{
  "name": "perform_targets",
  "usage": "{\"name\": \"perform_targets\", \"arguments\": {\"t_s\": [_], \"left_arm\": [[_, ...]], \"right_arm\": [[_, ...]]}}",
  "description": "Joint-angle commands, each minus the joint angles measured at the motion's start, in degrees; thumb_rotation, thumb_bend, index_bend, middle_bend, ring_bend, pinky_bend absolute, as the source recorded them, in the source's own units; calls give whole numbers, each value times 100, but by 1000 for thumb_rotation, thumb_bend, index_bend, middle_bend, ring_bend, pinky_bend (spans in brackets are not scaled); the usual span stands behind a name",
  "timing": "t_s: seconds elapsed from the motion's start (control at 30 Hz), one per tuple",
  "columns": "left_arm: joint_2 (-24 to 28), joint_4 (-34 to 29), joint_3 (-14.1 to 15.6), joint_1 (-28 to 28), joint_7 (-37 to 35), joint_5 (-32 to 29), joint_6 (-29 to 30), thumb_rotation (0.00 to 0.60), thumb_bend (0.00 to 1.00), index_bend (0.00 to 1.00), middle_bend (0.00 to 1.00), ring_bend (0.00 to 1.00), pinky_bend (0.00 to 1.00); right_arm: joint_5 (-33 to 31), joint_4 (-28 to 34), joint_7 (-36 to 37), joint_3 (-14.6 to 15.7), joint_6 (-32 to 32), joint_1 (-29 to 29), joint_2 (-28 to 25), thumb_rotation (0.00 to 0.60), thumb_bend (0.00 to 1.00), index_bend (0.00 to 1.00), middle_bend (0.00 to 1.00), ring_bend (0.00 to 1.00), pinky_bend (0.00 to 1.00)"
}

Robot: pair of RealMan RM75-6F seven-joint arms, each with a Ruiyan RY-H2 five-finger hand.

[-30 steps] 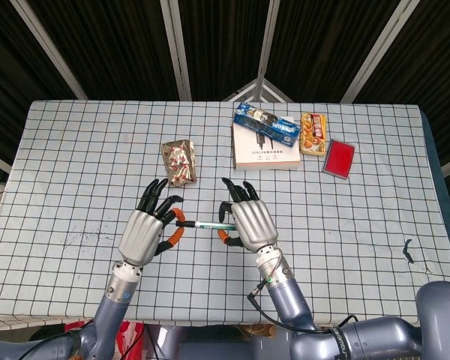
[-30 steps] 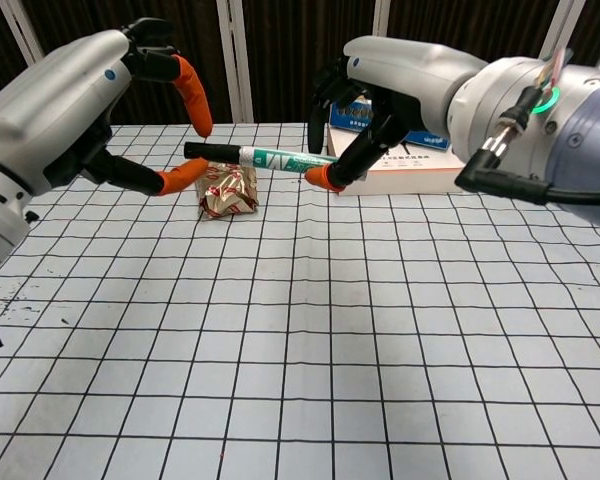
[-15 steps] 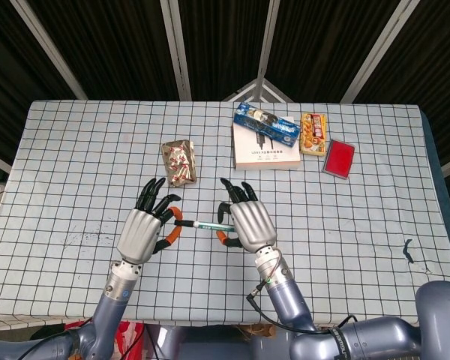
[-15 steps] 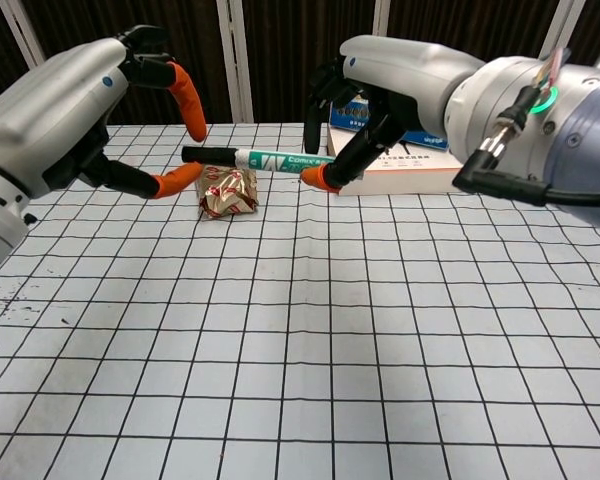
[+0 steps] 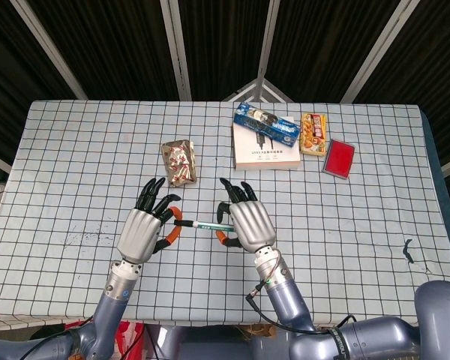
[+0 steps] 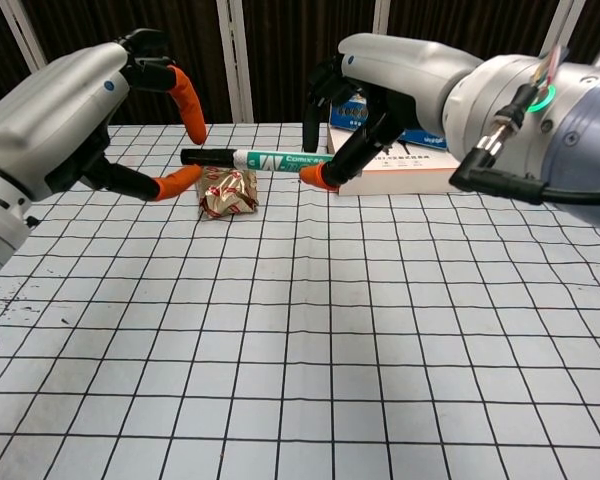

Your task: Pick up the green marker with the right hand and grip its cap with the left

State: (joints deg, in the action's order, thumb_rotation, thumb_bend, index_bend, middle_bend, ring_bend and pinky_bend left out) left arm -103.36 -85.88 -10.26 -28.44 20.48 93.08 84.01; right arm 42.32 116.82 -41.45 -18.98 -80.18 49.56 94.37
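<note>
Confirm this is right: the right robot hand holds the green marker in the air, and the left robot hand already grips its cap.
Not quite. The chest view shows the left robot hand open around the cap, not gripping it. The right robot hand does hold the green marker in the air.

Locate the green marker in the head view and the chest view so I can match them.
Head view: the marker lies level at lower centre, between the left hand and the right hand.
Chest view: the marker is at upper centre, held off the table by the right hand, cap pointing at the left hand.
Shared landmark: the foil packet beyond it.
</note>
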Motion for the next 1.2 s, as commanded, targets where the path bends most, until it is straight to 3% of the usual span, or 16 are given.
{"name": "perform_targets", "arguments": {"t_s": [0.03,0.9,1.2], "left_arm": [[-11,11,1,0,-8,-11,-1,600,422,539,308,0,9],[-59,24,10,-19,-17,70,122,600,455,558,312,0,9],[-72,23,10,-34,5,70,110,600,454,458,289,0,9]], "right_arm": [[5,8,7,-3,-2,-2,-3,600,608,781,56,142,42],[1,90,44,-6,-9,-27,-67,600,623,792,56,142,42],[-32,99,19,-8,-19,-17,-71,600,630,793,56,142,42]]}}
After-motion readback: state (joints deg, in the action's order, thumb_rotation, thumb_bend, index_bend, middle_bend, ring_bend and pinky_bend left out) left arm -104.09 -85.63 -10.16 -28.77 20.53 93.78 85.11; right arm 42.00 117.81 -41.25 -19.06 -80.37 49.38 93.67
